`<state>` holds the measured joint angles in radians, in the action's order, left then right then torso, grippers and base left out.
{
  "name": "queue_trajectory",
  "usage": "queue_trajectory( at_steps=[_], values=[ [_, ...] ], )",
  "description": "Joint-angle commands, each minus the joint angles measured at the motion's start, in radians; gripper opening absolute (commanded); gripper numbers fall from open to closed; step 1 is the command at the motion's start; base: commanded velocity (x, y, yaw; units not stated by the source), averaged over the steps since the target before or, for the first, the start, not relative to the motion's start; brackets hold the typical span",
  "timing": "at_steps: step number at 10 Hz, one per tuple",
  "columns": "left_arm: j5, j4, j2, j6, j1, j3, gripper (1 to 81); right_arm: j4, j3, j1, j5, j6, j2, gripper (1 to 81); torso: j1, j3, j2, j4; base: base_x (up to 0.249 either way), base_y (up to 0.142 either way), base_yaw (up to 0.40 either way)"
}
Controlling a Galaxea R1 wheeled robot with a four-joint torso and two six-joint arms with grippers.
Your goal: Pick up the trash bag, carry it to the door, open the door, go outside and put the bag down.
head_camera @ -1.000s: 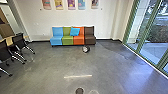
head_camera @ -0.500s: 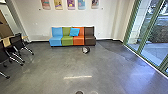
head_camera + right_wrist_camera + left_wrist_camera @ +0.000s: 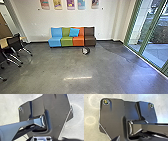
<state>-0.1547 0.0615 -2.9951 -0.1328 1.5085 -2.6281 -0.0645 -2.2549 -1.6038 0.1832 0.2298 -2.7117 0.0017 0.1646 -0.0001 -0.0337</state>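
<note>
A small rounded dark-and-white thing (image 3: 85, 51) lies on the floor in front of the couch in the head view; whether it is the trash bag I cannot tell. Tall glass panes in green frames (image 3: 143, 46) line the right side, with paving outside; which pane is the door is unclear. Both wrist views look down past my own dark base plate and jointed bar to the floor, and I cannot make out a bag in them. How my two grippers stand is not readable.
A couch (image 3: 72, 41) in blue, green, orange and brown stands against the far wall, a blue cushion (image 3: 74, 32) on it. Black chairs (image 3: 17, 45) on casters and a light-topped table (image 3: 4, 43) are at the left. Grey floor (image 3: 75, 65) stretches ahead.
The head view has shifted as I move forward: the couch looks slightly larger, the chairs slide toward the left edge, and a dark round spot on the floor has dropped out at the bottom.
</note>
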Motion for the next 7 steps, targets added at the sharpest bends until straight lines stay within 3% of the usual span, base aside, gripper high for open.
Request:
queue_trajectory(
  at_steps=[1, 7],
  values=[
    [0.063, 0.003, 0.013, -0.004, -0.024, -0.003, 81.1, 0.006, -0.027, 0.031, -0.057, 0.006, 0.037, 81.1, 0.0, 0.0, 0.0, 0.0, 0.152, 0.0, 0.0],
    [0.063, 0.003, 0.016, -0.002, -0.024, -0.003, 81.1, 0.006, -0.04, 0.034, -0.062, 0.006, 0.031, 81.1, 0.0, 0.0, 0.0, 0.0, 0.152, 0.0, 0.0]
  ],
)
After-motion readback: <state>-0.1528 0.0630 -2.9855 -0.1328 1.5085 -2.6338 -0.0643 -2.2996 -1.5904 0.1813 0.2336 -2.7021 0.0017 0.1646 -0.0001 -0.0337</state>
